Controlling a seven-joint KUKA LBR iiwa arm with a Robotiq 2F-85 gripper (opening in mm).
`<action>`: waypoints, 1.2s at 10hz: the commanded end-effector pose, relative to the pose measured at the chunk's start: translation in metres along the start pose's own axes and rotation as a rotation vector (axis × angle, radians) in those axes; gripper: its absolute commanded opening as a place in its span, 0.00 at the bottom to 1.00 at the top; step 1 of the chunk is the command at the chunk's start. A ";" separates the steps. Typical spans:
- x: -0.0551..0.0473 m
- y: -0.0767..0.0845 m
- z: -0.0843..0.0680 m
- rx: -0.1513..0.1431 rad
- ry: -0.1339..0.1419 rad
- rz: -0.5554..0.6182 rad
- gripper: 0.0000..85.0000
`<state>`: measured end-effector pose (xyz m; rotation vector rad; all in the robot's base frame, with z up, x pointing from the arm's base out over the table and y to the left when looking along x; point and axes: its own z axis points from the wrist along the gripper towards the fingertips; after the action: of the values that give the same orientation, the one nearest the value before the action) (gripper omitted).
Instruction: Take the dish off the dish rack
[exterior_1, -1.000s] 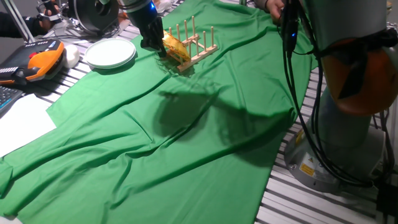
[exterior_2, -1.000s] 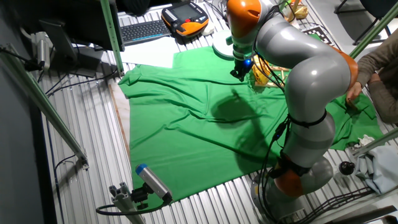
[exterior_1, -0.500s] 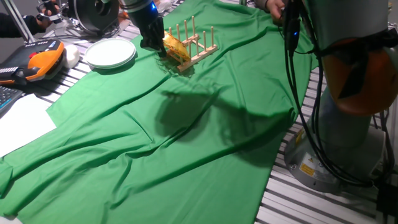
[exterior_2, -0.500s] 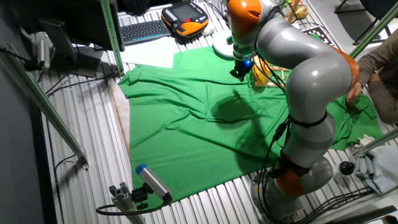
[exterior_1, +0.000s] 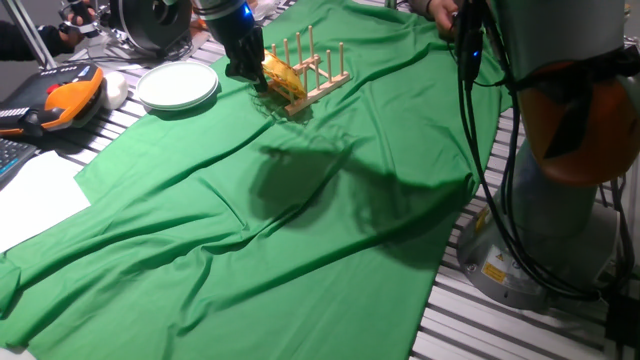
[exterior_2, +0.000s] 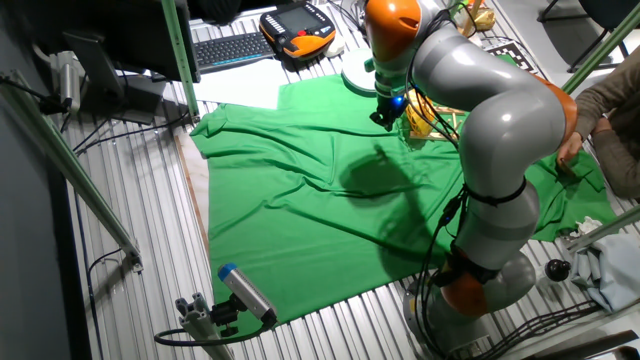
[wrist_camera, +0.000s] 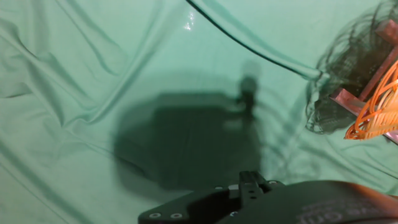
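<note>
The dish (exterior_1: 281, 74) is a golden-yellow woven bowl standing on edge among the pegs of the small wooden dish rack (exterior_1: 316, 76) on the green cloth. My gripper (exterior_1: 250, 72) hangs high just left of the dish, at the rack's near end. Its dark fingers blend together, so I cannot tell whether they touch the dish. In the other fixed view the gripper (exterior_2: 387, 118) is beside the dish (exterior_2: 419, 117), and the arm hides most of the rack. The hand view shows only the dish's orange rim (wrist_camera: 375, 109) and a rack piece (wrist_camera: 348, 99) at the right edge, with my dark gripper fingers at the bottom edge.
A stack of white plates (exterior_1: 177, 86) lies left of the rack. An orange teach pendant (exterior_1: 66, 100) and a keyboard (exterior_2: 228, 47) sit beyond the cloth. The green cloth (exterior_1: 300, 220) is wrinkled. The arm's base (exterior_1: 560, 150) and cables stand at the right.
</note>
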<state>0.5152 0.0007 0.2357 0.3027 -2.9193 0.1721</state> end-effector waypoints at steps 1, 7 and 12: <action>0.000 0.000 0.000 0.000 0.000 0.002 0.00; 0.000 0.000 0.000 0.033 -0.089 0.051 0.00; 0.000 0.000 0.000 0.134 -0.177 0.124 0.00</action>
<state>0.5152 0.0012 0.2357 0.1535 -3.1081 0.3713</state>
